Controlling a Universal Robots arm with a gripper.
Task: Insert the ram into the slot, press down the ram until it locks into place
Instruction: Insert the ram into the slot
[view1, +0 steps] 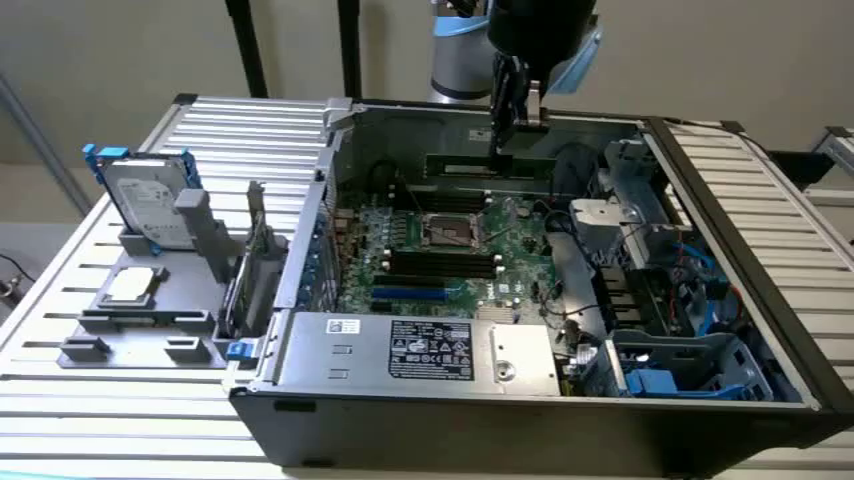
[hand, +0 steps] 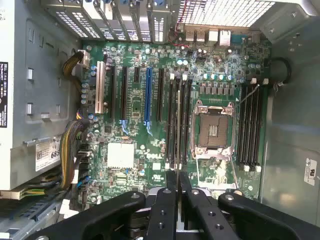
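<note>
My gripper (view1: 505, 140) hangs above the open computer case, shut on the ram (view1: 487, 165), a narrow dark green stick held level below the fingers. In the wrist view the two black fingers (hand: 165, 210) of the gripper (hand: 177, 200) stand close together, and the ram (hand: 178, 135) shows edge-on as a thin line between them. That line runs along a bank of long black memory sockets (hand: 171, 125) beside the processor socket. The ram is still well above the board; I cannot tell which slot of that bank it lies over. The same kind of sockets (view1: 441, 265) shows in the exterior view.
A second bank of black sockets (hand: 250, 125) lies across the processor socket (hand: 215, 130). A blue socket (hand: 148, 95) and cable bundles (hand: 75, 145) sit farther off. The power supply (view1: 414, 350), drive cage (view1: 667, 290) and case walls ring the board. A hard drive (view1: 147, 200) stands outside.
</note>
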